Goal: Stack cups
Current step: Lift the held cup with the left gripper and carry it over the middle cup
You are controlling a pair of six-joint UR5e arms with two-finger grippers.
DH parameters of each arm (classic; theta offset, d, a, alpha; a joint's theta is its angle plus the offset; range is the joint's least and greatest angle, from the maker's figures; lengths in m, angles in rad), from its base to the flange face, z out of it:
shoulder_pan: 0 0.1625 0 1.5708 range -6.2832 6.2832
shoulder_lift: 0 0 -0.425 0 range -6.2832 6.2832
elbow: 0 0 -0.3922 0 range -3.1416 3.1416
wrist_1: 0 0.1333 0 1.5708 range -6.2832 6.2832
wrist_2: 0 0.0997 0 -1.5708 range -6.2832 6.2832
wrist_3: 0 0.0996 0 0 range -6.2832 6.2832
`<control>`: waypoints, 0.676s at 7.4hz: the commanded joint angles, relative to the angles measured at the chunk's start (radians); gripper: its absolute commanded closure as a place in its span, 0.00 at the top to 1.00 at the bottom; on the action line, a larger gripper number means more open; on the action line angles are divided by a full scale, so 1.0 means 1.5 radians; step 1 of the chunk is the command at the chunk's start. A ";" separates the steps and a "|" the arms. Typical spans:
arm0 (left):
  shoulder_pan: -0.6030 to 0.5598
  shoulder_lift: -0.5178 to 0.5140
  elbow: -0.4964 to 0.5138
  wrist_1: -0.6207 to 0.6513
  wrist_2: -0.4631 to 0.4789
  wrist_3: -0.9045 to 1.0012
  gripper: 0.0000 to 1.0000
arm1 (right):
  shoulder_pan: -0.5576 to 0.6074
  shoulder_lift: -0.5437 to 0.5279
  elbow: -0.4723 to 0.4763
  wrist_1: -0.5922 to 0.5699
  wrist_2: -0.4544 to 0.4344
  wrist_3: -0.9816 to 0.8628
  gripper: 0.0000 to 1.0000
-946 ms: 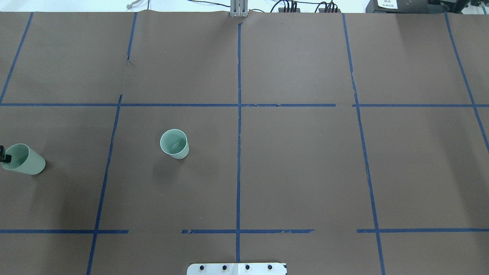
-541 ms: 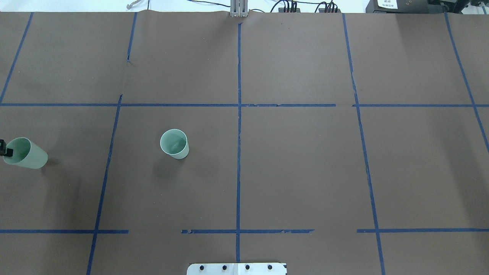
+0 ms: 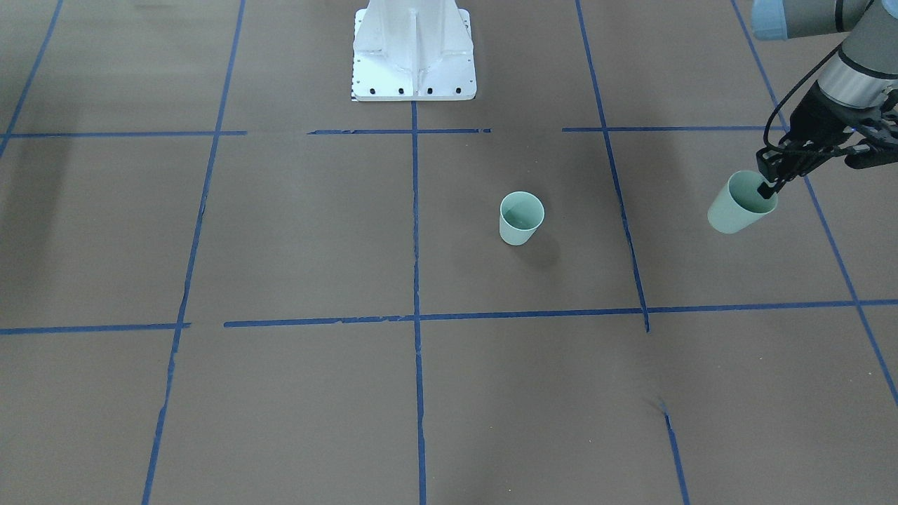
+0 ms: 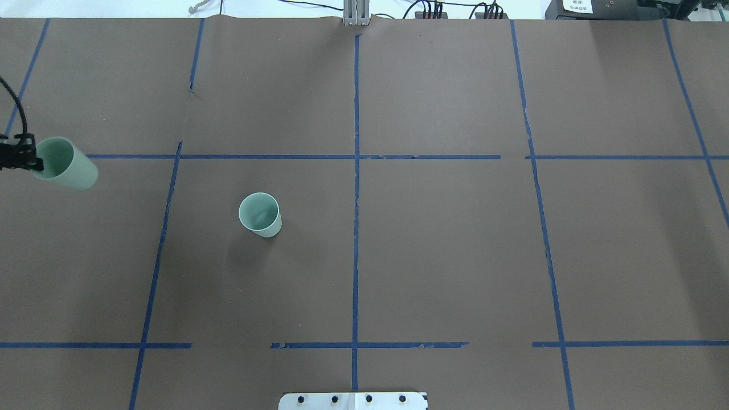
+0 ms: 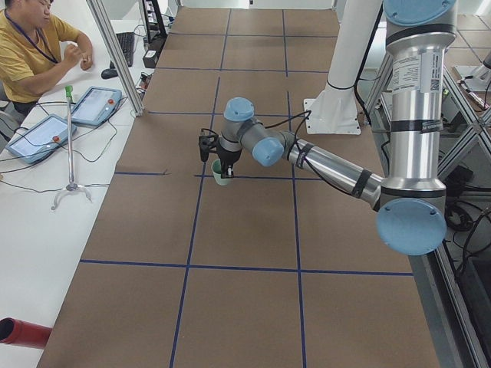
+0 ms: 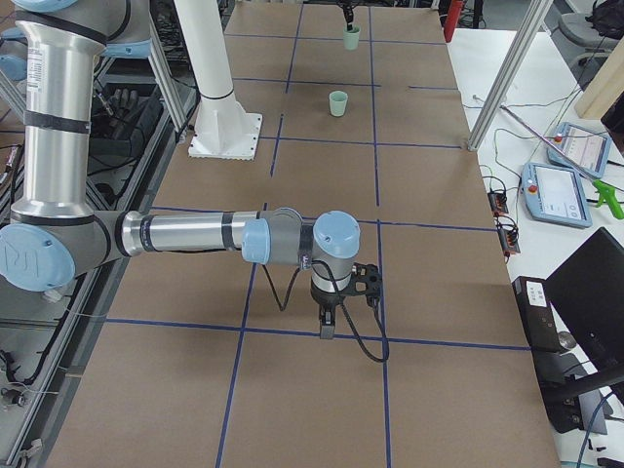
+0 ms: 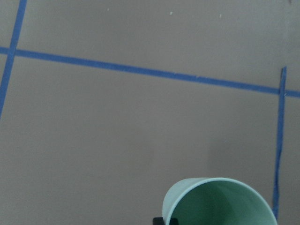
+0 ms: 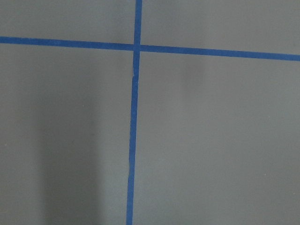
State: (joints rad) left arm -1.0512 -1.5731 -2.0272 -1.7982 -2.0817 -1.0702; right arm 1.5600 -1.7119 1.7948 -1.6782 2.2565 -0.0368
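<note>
The left gripper (image 3: 768,186) is out by the tabletop's (image 4: 455,256) left edge, about midway along it, with its fingers clamped on the rim of the held cup (image 3: 733,207). One finger seems to sit inside the mouth and the other outside the wall, though the pinch is small in every view. The held cup is tilted, its mouth turned up toward the wrist and its bottom slanting toward the middle of the tabletop. It hangs clear of the brown paper rather than resting on it. From the left wrist camera only its green inside and rim show, low in the picture, beside a line of blue tape (image 7: 140,70).

The free cup (image 4: 260,214) stands upright on the tabletop's left half, mouth up, well apart from the held cup and nearer the centre tape line than the left edge. Nothing touches it.

The right gripper (image 6: 328,330) points down over the right half of the tabletop, close to a tape line. It shows only from the side, so I cannot tell whether its fingers are spread or closed.
</note>
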 commanded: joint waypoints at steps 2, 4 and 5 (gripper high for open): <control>0.104 -0.195 -0.017 0.182 0.019 -0.163 0.00 | 0.000 0.000 0.000 0.000 0.000 0.000 1.00; 0.185 -0.261 -0.007 0.223 0.023 -0.260 0.00 | -0.001 0.000 0.000 0.000 0.000 0.000 1.00; 0.214 -0.277 0.005 0.226 0.039 -0.299 0.00 | -0.001 0.000 0.000 0.000 0.000 0.000 1.00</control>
State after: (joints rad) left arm -0.7935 -1.9470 -2.0372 -1.4762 -2.0431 -1.4351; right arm 1.5588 -1.7119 1.7948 -1.6782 2.2565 -0.0368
